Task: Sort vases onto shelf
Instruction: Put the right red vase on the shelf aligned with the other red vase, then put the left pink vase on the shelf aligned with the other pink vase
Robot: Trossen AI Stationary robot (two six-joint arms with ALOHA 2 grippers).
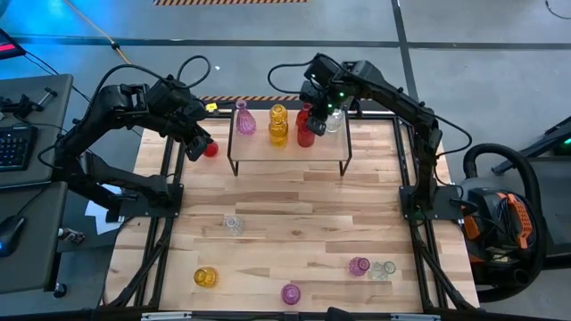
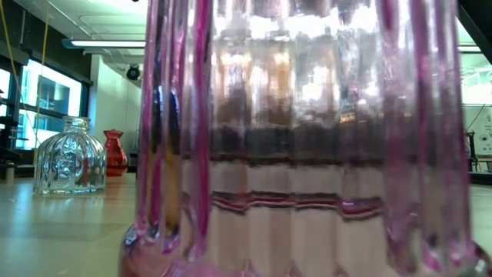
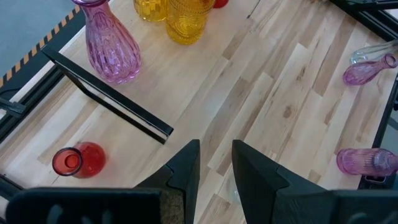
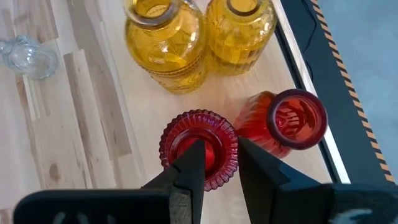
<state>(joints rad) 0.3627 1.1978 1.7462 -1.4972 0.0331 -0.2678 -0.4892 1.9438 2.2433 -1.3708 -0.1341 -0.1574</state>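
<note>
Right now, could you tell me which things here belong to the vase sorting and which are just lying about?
Belonging to the job:
- shelf, bearing pink vase, yellow vases, red vases
- red vase beside the shelf
- loose vases on the table: clear, amber, pink, pink, clear

Lying about:
- keyboard
- vacuum cleaner

The shelf (image 1: 290, 159) is standing at the worktop's (image 1: 294, 214) far edge, midway along it. Vases (image 1: 278, 125) are standing in a row on it. One vase (image 1: 211, 148) is sitting on the worktop just left of the shelf. Other vases are lying scattered toward the near edge: one (image 1: 233, 223) left of centre, one (image 1: 205, 277) near the left corner, one (image 1: 291, 293) at mid-edge, two (image 1: 370, 267) together toward the right.
</note>
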